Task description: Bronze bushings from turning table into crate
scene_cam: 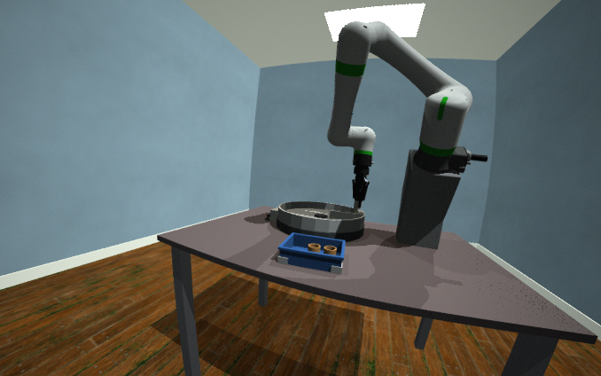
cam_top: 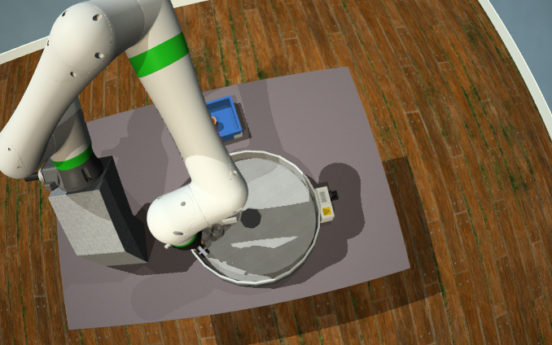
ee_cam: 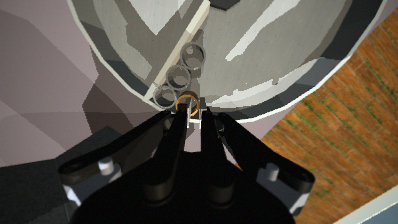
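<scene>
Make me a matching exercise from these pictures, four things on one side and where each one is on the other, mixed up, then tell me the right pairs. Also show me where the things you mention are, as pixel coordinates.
Things:
1. blue crate (cam_top: 234, 122) (scene_cam: 311, 260)
2. steel bushings (ee_cam: 178, 77)
3. black disc (cam_top: 251, 218) (scene_cam: 320, 215)
4. white box with a yellow label (cam_top: 325, 204)

Places:
A. at the middle of the turning table (cam_top: 314, 222) (scene_cam: 315, 225) (ee_cam: 350, 55)
B. outside the turning table, against its rim
C. on the work table (cam_top: 334, 106) (scene_cam: 456, 289), with two bronze bushings (scene_cam: 314, 247) (scene_cam: 330, 249) in it
D. in a row along the pale bar (ee_cam: 181, 47)

Pairs: 1-C, 2-D, 3-A, 4-B
</scene>
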{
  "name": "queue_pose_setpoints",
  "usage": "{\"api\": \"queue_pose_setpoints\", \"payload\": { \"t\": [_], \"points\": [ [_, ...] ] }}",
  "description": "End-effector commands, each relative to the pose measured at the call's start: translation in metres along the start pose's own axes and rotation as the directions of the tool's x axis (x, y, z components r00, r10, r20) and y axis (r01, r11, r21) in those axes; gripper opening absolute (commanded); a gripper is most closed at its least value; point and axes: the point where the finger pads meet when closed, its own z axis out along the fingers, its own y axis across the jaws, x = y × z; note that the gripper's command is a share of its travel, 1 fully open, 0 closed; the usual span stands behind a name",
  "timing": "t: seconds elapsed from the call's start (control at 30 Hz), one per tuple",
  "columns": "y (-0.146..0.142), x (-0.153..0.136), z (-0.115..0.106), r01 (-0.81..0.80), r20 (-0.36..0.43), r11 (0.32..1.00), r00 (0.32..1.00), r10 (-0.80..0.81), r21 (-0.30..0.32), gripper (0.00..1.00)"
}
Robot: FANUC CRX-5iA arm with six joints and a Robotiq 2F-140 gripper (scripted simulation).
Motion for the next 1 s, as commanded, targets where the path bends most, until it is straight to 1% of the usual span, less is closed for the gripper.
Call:
{"api": "queue_pose_setpoints", "payload": {
  "t": [0.0, 0.53, 0.57, 0.97],
  "points": [
    [0.0002, -0.0001, -0.0002, 0.0, 0.0, 1.0, 1.0, 0.0, 0.0, 0.1],
    [0.0002, -0.0001, -0.0002, 0.0, 0.0, 1.0, 1.0, 0.0, 0.0, 0.1],
    [0.0002, -0.0001, -0.0002, 0.0, 0.0, 1.0, 1.0, 0.0, 0.0, 0.0],
    [0.0002, -0.0001, -0.0002, 0.0, 0.0, 1.0, 1.0, 0.0, 0.0, 0.0]
  ]
}}
